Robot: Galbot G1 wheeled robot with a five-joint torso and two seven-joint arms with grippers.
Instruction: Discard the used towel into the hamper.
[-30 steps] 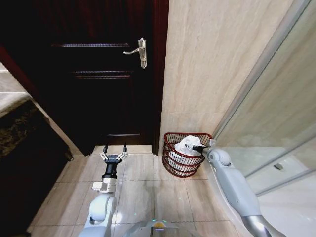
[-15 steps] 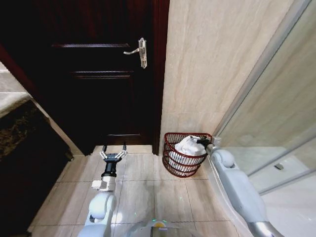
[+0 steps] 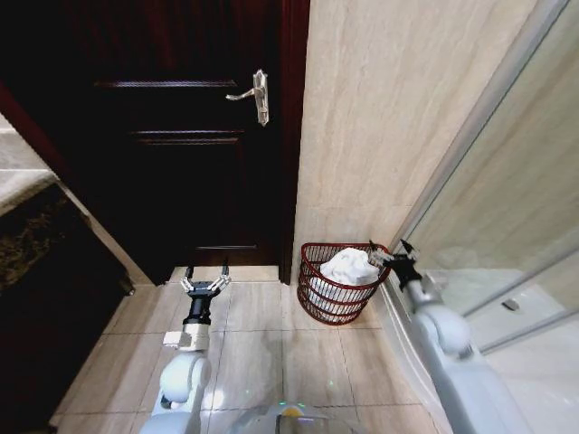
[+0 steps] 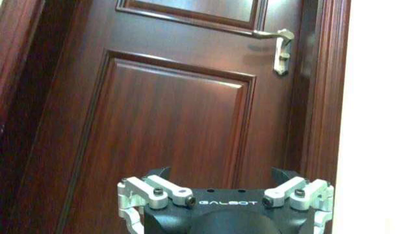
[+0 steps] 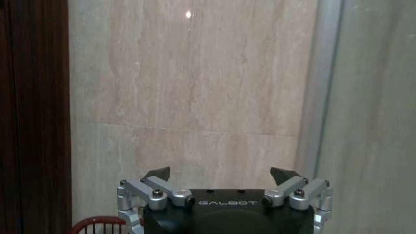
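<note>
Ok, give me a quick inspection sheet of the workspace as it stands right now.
Surface: beige tiled floor, bare around the basket.
Job's things: white towel lying inside the wire hamper, which stands against the tiled wall.
Clutter: nothing seen.
End effectors: right end effector open, empty, beside the hamper rim; left end effector open, empty, low before the door.
Cables: nothing seen.
Surroundings: dark wooden door with lever handle; glass shower panel.
</note>
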